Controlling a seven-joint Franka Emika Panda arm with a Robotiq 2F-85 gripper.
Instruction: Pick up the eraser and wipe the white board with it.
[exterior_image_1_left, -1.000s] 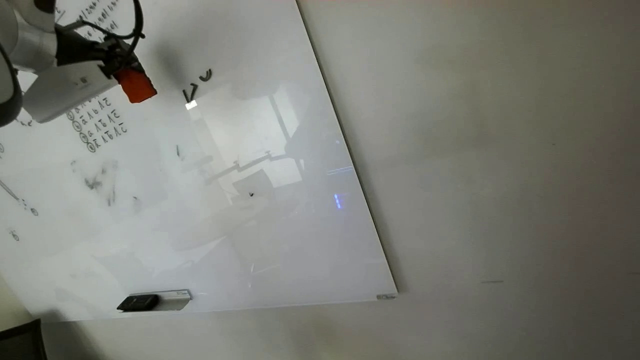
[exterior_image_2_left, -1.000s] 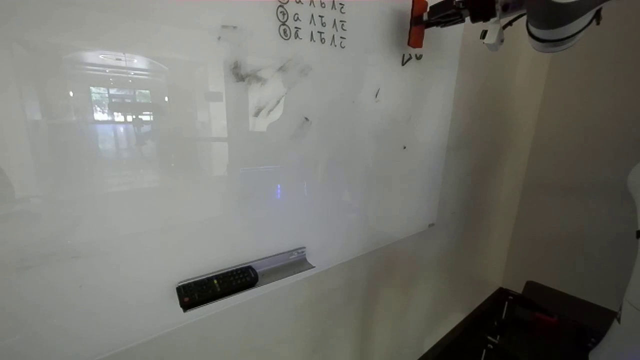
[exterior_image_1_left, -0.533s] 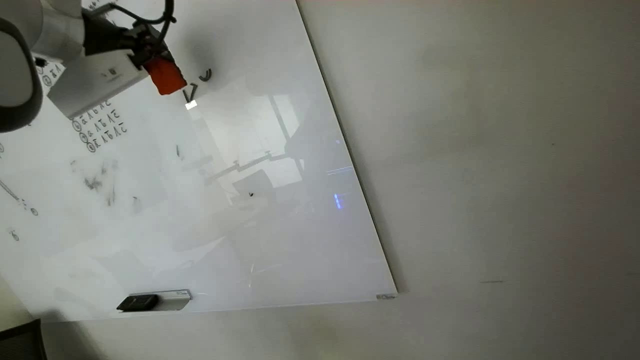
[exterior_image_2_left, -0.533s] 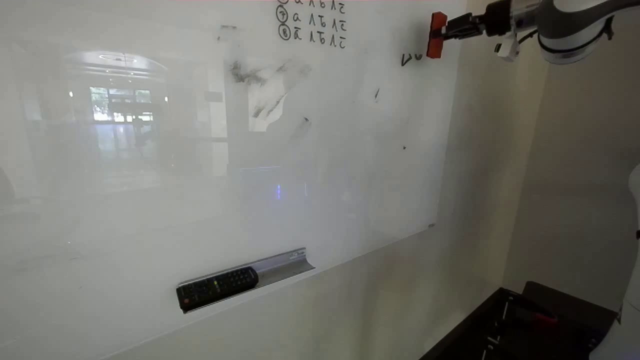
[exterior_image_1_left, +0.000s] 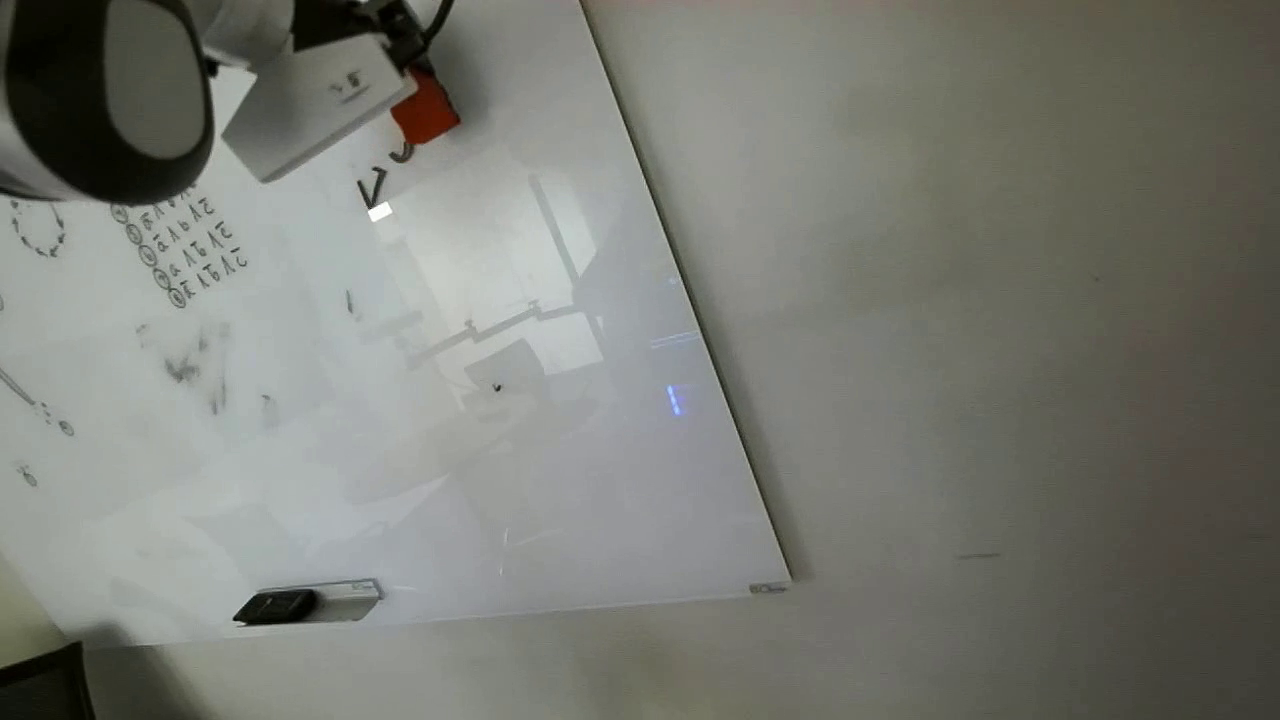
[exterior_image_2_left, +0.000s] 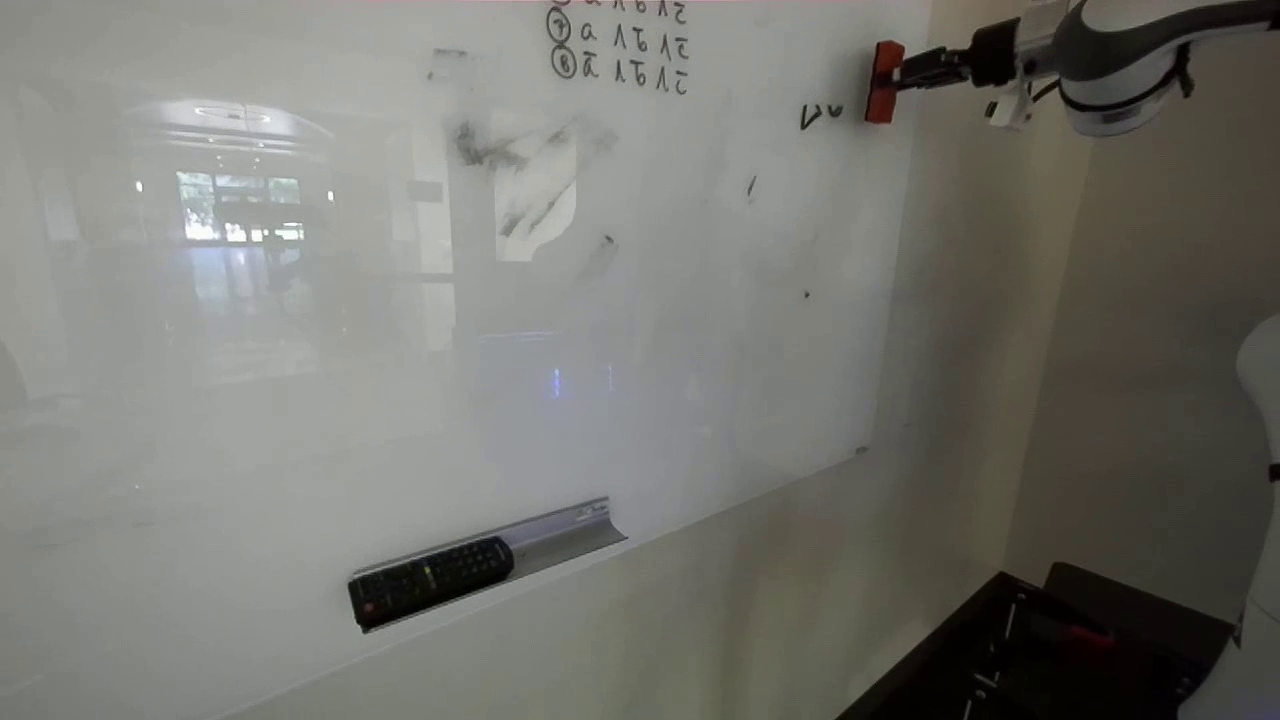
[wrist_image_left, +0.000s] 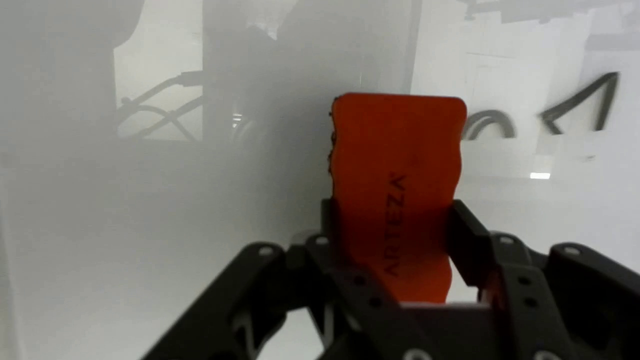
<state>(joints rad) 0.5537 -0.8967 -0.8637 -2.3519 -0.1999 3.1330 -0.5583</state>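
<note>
Wrist view: my pincer (wrist_image_left: 391, 215) is clamped on the eraser (wrist_image_left: 397, 150), its two fingers (wrist_image_left: 470, 240) drawn in against the long sides of the red-orange block. The block reaches out past my fingertips, and dark lettering (wrist_image_left: 395, 217), ARTEZA, runs lengthwise between them. Along its left side, as that camera has it, a ragged dark rim (wrist_image_left: 331, 140) shows. Behind all this spreads the white board (wrist_image_left: 150, 225); whether the eraser touches it I cannot tell. Just right of my grip, an arched mark (wrist_image_left: 490, 120) meets the eraser's outline, and farther right comes an angular mark (wrist_image_left: 582, 102).

In both exterior views the eraser sits at my pincer's tip, in front of the board. A pale housing (exterior_image_1_left: 320, 105) is just beside my pincer. In an exterior view, numbered rows of handwriting (exterior_image_2_left: 620, 45) lie well off to the side of me, with grey smudges (exterior_image_2_left: 490, 150) lower down. Nearer, and below my pincer, are a short stroke (exterior_image_2_left: 752, 188) and a tiny dark dot (exterior_image_2_left: 807, 294). Well below me a grey tray (exterior_image_2_left: 565, 540) runs along the board's bottom, and a black remote control (exterior_image_2_left: 430, 582) lies in it. Lower than that is the matte wall (exterior_image_2_left: 800, 550).
</note>
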